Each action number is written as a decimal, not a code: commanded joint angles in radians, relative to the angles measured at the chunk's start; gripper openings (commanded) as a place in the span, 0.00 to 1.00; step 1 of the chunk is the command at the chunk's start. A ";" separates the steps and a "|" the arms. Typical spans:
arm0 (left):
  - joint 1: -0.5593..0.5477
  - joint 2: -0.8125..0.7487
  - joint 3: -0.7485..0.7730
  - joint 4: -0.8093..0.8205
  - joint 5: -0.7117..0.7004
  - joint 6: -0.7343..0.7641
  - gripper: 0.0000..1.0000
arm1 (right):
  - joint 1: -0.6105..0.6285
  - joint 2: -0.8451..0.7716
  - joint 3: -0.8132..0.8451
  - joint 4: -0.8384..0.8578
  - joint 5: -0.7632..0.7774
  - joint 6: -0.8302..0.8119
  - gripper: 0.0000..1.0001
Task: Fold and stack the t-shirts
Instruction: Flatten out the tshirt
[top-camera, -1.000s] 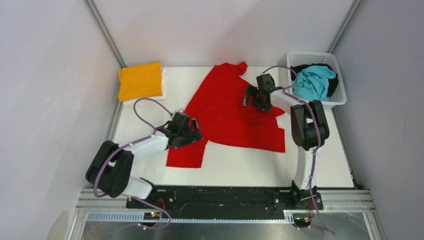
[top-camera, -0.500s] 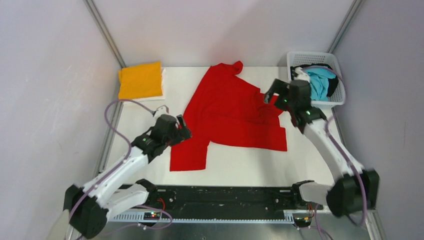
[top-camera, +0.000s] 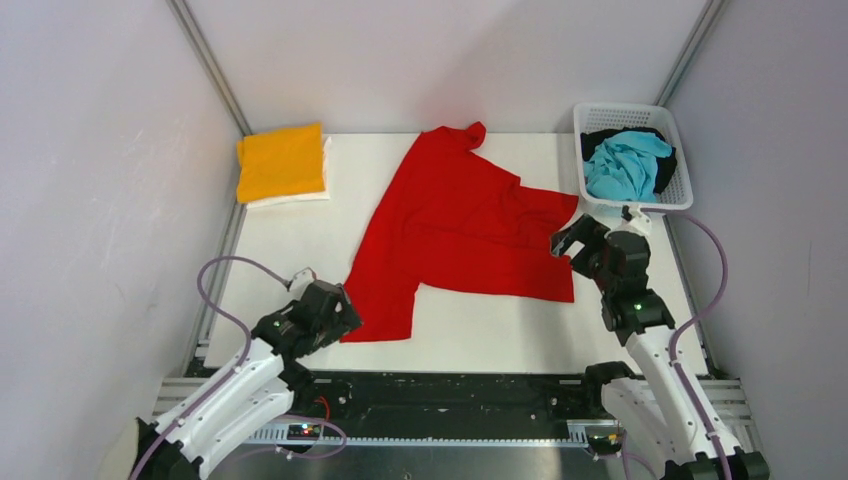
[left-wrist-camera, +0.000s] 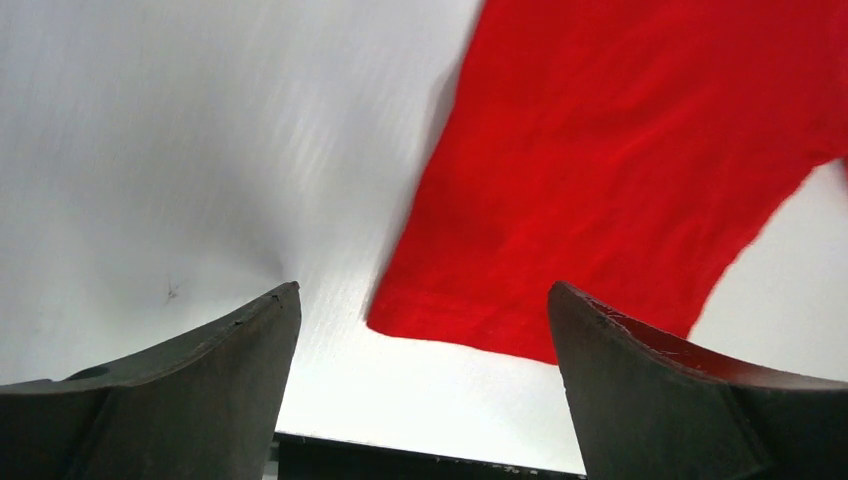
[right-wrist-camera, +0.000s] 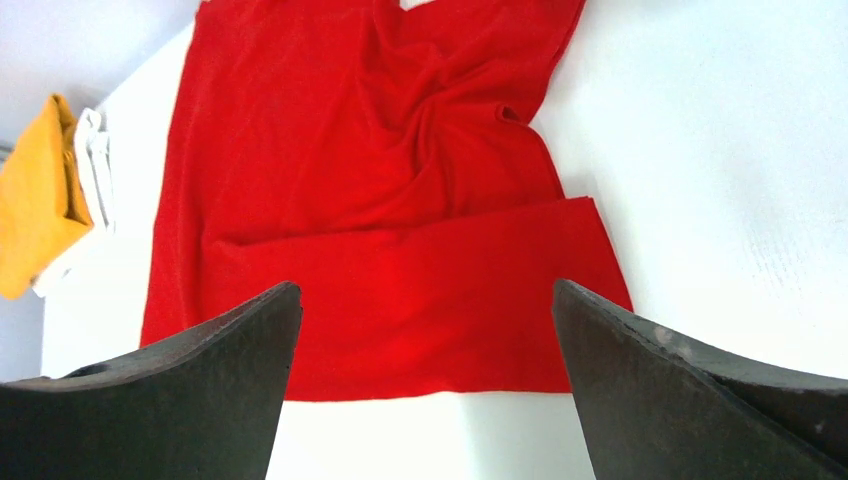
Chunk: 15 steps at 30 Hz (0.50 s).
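Observation:
The bright red t-shirt (top-camera: 460, 225) lies spread and partly folded in the middle of the white table (top-camera: 470, 330). It also shows in the left wrist view (left-wrist-camera: 620, 170) and the right wrist view (right-wrist-camera: 380, 210). My left gripper (top-camera: 330, 312) is open and empty at the shirt's near left corner. My right gripper (top-camera: 572, 243) is open and empty at the shirt's right edge. A folded orange-yellow t-shirt (top-camera: 281, 160) lies on a folded white one (top-camera: 300, 194) at the far left. Turquoise (top-camera: 625, 165) and black (top-camera: 667, 170) t-shirts sit in the basket.
The white lattice basket (top-camera: 683, 200) stands at the far right corner. Grey walls and metal posts close in the table on three sides. The black base rail (top-camera: 450, 395) runs along the near edge.
Both arms have moved toward the near edge, to the edges of the red shirt. The red shirt now lies flatter, its right sleeve spread toward the basket.

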<state>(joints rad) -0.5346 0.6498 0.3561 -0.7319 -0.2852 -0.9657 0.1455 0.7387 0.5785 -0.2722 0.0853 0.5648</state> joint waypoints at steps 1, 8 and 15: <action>-0.001 0.076 0.016 -0.016 0.017 -0.062 0.91 | -0.001 -0.012 0.000 0.019 0.043 0.048 1.00; -0.036 0.243 0.084 -0.006 0.001 -0.053 0.69 | -0.001 0.024 0.001 -0.013 0.055 0.058 1.00; -0.101 0.470 0.163 0.019 0.002 -0.029 0.50 | -0.002 0.005 -0.001 -0.041 0.105 0.064 1.00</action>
<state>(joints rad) -0.6125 1.0225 0.4728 -0.7338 -0.2775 -0.9943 0.1455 0.7643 0.5739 -0.2977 0.1379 0.6136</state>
